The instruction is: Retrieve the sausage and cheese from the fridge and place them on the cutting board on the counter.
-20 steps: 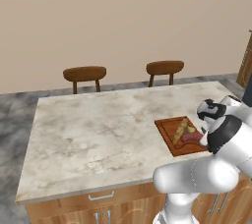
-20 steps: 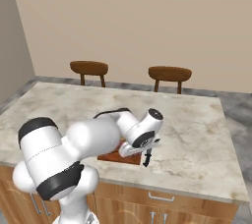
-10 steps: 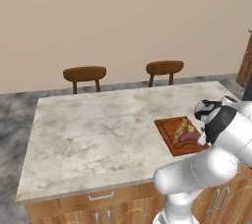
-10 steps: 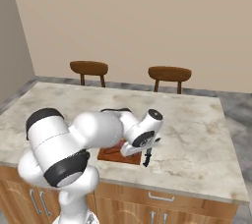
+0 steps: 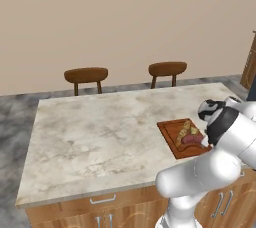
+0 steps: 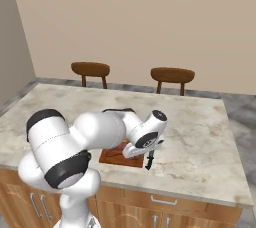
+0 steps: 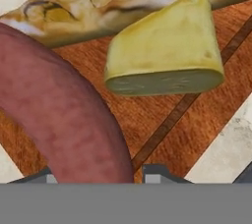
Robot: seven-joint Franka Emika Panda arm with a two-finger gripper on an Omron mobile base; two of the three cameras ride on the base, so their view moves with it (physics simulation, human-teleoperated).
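Note:
The reddish-brown cutting board (image 5: 175,131) lies near the right end of the marbled counter (image 5: 100,137). On it are the sausage (image 7: 64,115) and, beside it, the pale yellow cheese (image 7: 162,56) wedge. From the left base view the sausage (image 5: 193,140) rests at the board's right side, with the cheese (image 5: 195,130) just behind it. My gripper (image 6: 148,161) points down at the right edge of the board (image 6: 117,156), very low. In the hand view the gripper (image 7: 98,176) straddles the sausage's near end, which sits between the fingertips (image 7: 156,173). Whether they press on it is unclear.
A pale crusty bread-like piece (image 7: 98,7) lies on the board beyond the cheese. Two wooden chairs (image 5: 86,76) (image 5: 168,68) stand behind the counter. Bare marble (image 6: 200,137) stretches right of the gripper, and the counter's front edge (image 6: 165,192) is close by.
The gripper has stayed low at the board's right edge. The arm's elbow and shoulder have shifted posture. The sausage has shifted slightly left; the cheese has hardly moved.

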